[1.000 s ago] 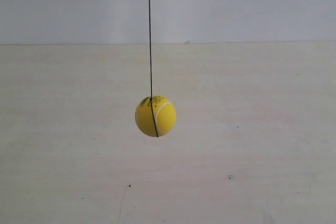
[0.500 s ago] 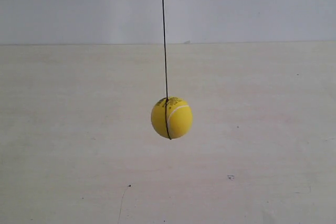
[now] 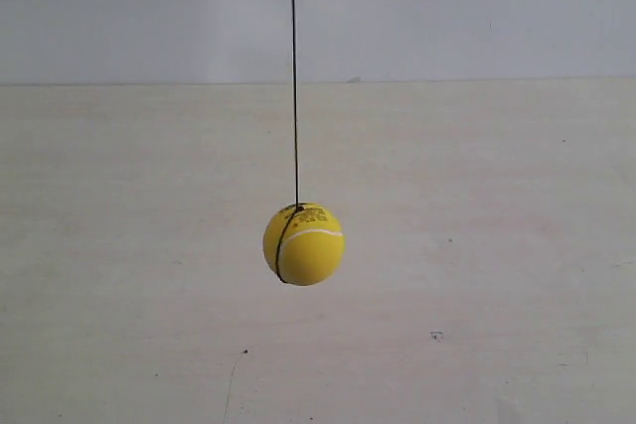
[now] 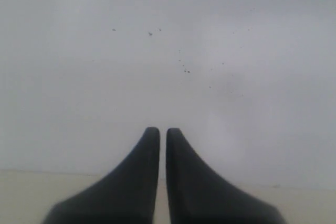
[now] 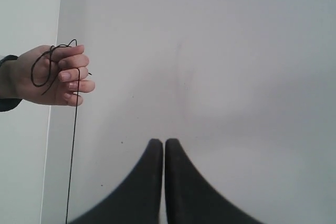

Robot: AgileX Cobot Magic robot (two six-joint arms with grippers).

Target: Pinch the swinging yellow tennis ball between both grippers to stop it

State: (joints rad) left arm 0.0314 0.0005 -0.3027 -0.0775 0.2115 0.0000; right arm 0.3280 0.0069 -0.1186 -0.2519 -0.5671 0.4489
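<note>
The yellow tennis ball [image 3: 303, 244] hangs in mid-air on a thin black string [image 3: 294, 76] over a pale tabletop, near the centre of the exterior view. Neither arm shows in that view. In the left wrist view my left gripper [image 4: 163, 132] faces a blank grey wall, its black wedge jaws nearly touching and holding nothing. My right gripper [image 5: 164, 143] is likewise shut and empty in the right wrist view. The ball appears in neither wrist view.
A person's hand [image 5: 50, 74] holds the looped upper end of the string [image 5: 72, 150] to one side of the right gripper. A pale wooden tabletop [image 3: 497, 245] lies below the ball, with a grey wall [image 3: 477, 7] behind.
The ball swung right, then back left, and now hangs slightly lower; the string's top shifted with it.
</note>
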